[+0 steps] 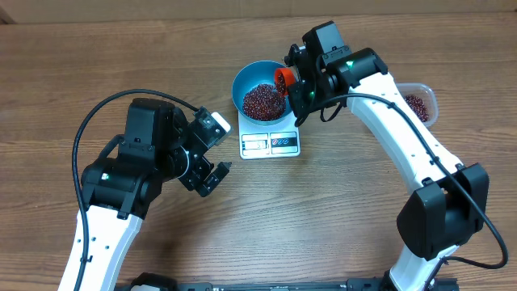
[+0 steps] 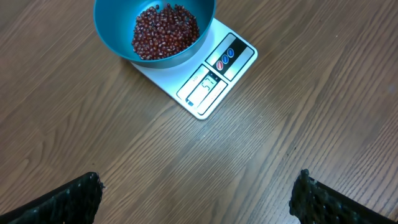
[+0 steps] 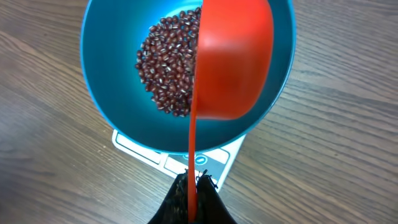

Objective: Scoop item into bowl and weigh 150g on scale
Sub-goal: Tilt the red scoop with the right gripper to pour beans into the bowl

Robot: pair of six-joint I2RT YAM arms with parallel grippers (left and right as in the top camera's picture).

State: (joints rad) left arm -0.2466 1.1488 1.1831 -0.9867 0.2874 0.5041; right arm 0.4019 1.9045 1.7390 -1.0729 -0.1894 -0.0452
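The wooden table [image 1: 339, 210] carries the whole job, with 2 arms reaching in from the near edge. The right gripper [image 1: 295, 81] is clamped tight on the thin handle of an orange-red scoop [image 3: 233, 62]. The left gripper [image 1: 214, 149] hangs idle over bare wood near the scale's front, jaws spread wide and holding nothing.

The blue bowl [image 1: 242, 81] sits on the white kitchen scale [image 2: 217, 74], overhanging its back half so that only the display and button panel show. A clear plastic tub [image 1: 432, 101] with more beans in it stands well apart, at the right beyond the right arm.

The scoop is tipped on its side above the bowl's right half, its back toward the wrist camera, so I cannot tell whether anything is left in it. The red-brown beans [image 3: 165, 68] lie in a loose heap across the bowl's bottom.

This looks like the pouring step: 1 scoopful going in. The display is lit and seems to read about 57. The next move likely calls for levelling the scoop and checking the reading. If it is short of 150, the scoop returns to the tub, with smaller portions near the target.
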